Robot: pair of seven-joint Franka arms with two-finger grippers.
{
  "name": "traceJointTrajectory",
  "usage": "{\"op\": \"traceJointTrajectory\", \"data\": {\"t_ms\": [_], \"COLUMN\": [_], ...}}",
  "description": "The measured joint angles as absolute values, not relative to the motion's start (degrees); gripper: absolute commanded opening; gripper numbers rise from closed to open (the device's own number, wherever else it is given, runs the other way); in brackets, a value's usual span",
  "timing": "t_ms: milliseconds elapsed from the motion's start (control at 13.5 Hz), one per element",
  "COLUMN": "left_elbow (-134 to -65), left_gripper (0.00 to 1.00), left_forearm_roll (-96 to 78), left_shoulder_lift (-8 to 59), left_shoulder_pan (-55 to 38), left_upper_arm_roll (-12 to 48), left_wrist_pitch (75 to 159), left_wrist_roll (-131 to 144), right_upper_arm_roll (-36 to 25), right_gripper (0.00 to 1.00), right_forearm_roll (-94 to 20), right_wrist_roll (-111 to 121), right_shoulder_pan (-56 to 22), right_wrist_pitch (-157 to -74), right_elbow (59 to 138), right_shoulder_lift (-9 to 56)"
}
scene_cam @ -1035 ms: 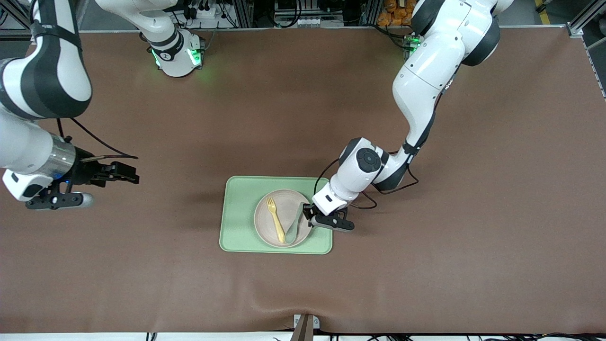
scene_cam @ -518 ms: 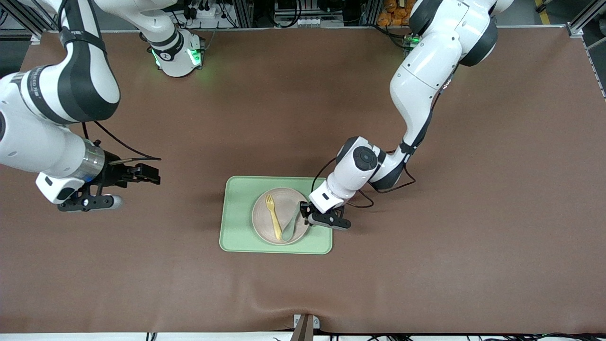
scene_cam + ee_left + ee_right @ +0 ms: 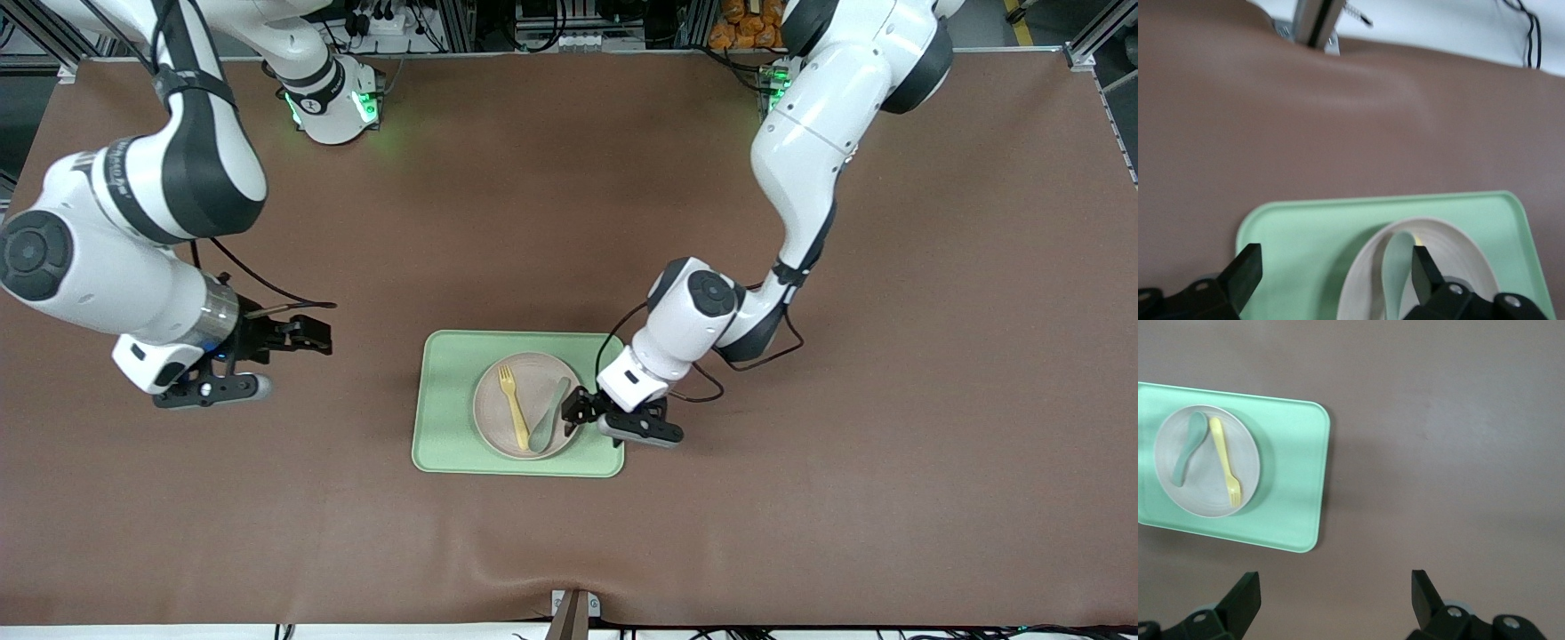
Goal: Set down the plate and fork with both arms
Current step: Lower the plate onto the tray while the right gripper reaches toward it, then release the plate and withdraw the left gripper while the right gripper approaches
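From my remote station: the fork (image 3: 513,406) and a green spoon (image 3: 548,416) lie on the plate (image 3: 524,418) in the green tray (image 3: 449,418). My left gripper (image 3: 582,412) stands released at the plate's edge; my right gripper (image 3: 307,336) waits unclenched over bare table.

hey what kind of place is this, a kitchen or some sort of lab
Most likely a robotics lab, not a kitchen. Two robot arms stand bolted at a brown-matted table, with aluminium framing and cables along its edge. The only tableware is toy-like plastic: a green tray holding a plate, fork and spoon.
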State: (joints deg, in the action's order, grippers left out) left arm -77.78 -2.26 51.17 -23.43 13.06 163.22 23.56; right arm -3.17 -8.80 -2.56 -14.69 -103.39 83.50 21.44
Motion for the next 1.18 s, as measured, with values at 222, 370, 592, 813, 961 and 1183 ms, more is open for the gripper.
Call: {"op": "traceJointTrajectory", "data": {"t_ms": [222,370,592,813,961,1183], "left_elbow": [-78.0,-78.2,-78.4,-78.5,-78.5,-78.6], "left_gripper": [1.0,1.0,1.0,1.0,1.0,1.0], "left_forearm_roll": [-2.3,-2.3,-2.2,-1.9,0.6,2.2], "left_shoulder_lift": [44.4,39.8,33.9,28.6,24.8,19.0], "left_shoulder_pan": [-19.5,-17.2,-13.5,-9.3,-6.8,-3.9], "left_upper_arm_roll": [13.0,12.9,12.7,12.6,12.5,12.5], "left_wrist_pitch": [151.8,143.8,132.0,120.7,112.9,101.9], "left_wrist_roll": [23.6,23.5,20.7,18.0,17.7,16.2], "right_upper_arm_roll": [-3.1,-3.2,-3.2,-3.2,-3.2,-3.2], "right_gripper": [1.0,1.0,1.0,0.95,0.92,0.91], "right_forearm_roll": [-8.7,-8.7,-8.7,-8.7,-8.7,-8.6], "right_wrist_roll": [-2.6,-2.6,-2.6,-3.2,-4.2,-4.9], "right_shoulder_pan": [-18.6,-20.6,-23.1,-24.9,-26.0,-27.4], "right_wrist_pitch": [-103.8,-105.8,-111.5,-116.7,-119.5,-123.3], "right_elbow": [77.1,73.2,70.8,70.6,70.5,70.4], "right_shoulder_lift": [27.1,31.7,36.1,38.8,40.6,43.6]}}
